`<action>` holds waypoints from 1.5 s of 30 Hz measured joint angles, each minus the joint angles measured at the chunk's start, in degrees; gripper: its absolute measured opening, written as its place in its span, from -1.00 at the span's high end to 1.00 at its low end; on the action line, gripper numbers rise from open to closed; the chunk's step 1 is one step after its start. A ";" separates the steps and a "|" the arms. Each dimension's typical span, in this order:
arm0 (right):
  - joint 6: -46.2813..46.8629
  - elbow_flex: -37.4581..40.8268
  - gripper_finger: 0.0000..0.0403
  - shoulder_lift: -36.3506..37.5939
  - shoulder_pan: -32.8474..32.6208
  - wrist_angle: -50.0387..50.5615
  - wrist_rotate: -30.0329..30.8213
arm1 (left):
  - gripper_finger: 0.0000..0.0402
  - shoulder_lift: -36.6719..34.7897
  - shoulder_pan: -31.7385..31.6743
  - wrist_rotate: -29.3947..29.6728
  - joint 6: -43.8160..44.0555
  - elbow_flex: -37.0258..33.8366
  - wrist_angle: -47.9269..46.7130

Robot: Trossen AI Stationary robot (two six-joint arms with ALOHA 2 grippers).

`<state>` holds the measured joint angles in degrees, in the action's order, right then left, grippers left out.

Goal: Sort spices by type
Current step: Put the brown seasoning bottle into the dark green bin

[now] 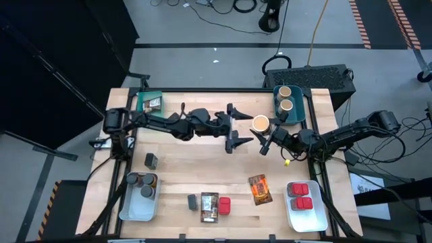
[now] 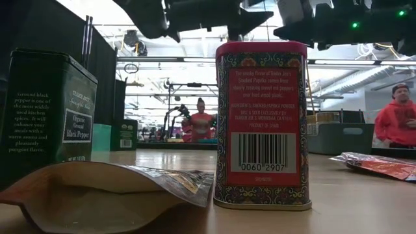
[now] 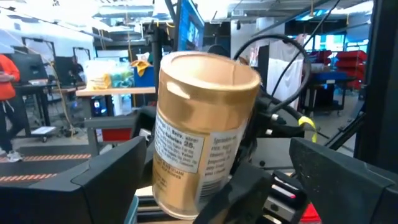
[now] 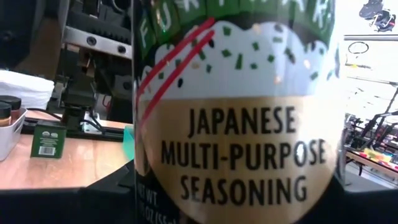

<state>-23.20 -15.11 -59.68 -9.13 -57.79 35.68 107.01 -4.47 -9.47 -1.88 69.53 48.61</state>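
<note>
The tan seasoning canister (image 4: 239,118) reads "JAPANESE MULTI-PURPOSE SEASONING" in dark capitals on its gold band. The dark green tin (image 2: 45,114) carries "Organic Ground Black Pepper" on a small front panel. The red paprika tin (image 2: 262,123) shows a barcode numbered "0060 2907" and small print mentioning smoked paprika powder.

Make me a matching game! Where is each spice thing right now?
Things:
1. red tins
2. dark jars
3. tan can
4. orange packet

Places:
A. lying on the bare table
B. held up in the right gripper
C. in the white bin by the left arm
D. in the white bin by the right arm

Pairs: 1-D, 2-C, 3-B, 4-A
</note>
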 joint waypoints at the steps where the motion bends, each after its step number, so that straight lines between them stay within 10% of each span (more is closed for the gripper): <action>1: -0.02 0.00 -0.20 0.00 0.00 0.07 -0.01 | -0.97 0.42 -0.02 0.09 0.05 0.47 -0.01; 45: 3.62 -0.07 -0.48 -0.96 -0.48 1.02 6.11 | -0.40 5.40 -0.05 5.59 -9.08 10.74 -6.24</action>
<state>-19.58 -15.18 -60.64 -9.60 -56.77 41.79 112.41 -4.52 -3.88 -10.96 80.27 42.37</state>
